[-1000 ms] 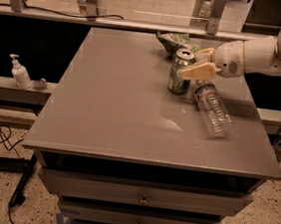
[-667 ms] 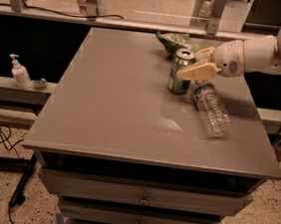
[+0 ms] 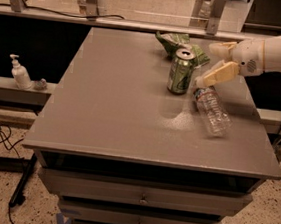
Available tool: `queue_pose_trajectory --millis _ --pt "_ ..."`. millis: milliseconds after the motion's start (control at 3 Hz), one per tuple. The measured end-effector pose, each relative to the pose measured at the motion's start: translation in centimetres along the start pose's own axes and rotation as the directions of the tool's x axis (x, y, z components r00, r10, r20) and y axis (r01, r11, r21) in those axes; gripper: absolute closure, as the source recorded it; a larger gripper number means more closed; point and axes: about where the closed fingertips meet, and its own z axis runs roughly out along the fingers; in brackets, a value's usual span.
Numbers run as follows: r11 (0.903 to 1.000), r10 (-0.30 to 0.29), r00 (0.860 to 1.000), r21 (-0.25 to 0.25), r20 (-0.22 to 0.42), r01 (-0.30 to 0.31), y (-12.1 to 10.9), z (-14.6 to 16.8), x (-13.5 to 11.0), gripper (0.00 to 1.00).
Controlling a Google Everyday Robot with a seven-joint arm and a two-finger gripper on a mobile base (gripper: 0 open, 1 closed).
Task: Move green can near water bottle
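A white robot arm reaches in from the right edge, and its gripper (image 3: 204, 63) hangs over the far right part of a grey surface (image 3: 105, 110). The jaws are spread wide apart and hold nothing. One tan finger points left at the height of the can's top, and the other slants down and left, ending just beside the green can (image 3: 181, 71). A narrow gap shows between that lower fingertip and the can's right side. The same fingertip sits right above the upper end of the water bottle (image 3: 212, 111); whether it touches the bottle cannot be told. The green can stands upright on the surface with its silver top and pull tab facing up. It stands just left of the bottle's upper end, very near it. The water bottle lies on its side, running from that end down and to the right toward the surface's right edge. A crumpled green and white chip bag (image 3: 172, 39) lies just behind the can. A white pump dispenser (image 3: 20, 73) stands on a ledge off to the left. Compared with a second ago, the lower finger no longer overlaps the can and the gripper has drawn back to the right, while can and bottle sit where they were.
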Motion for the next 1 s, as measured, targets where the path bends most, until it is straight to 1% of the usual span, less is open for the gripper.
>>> queue_pose_trajectory --millis 333,667,1000 --pt "0.9936 0.045 0.998 0.102 0.04 -0.049 -1.3 -5.0 -0.2 0.0" --pt "0.9689 0.054 0.994 0.236 0.091 -0.074 -2.1 -11.8 -2.3 0.0" --pt "0.9673 0.054 0.994 0.242 0.093 -0.075 -2.2 -12.2 -2.4 0.0"
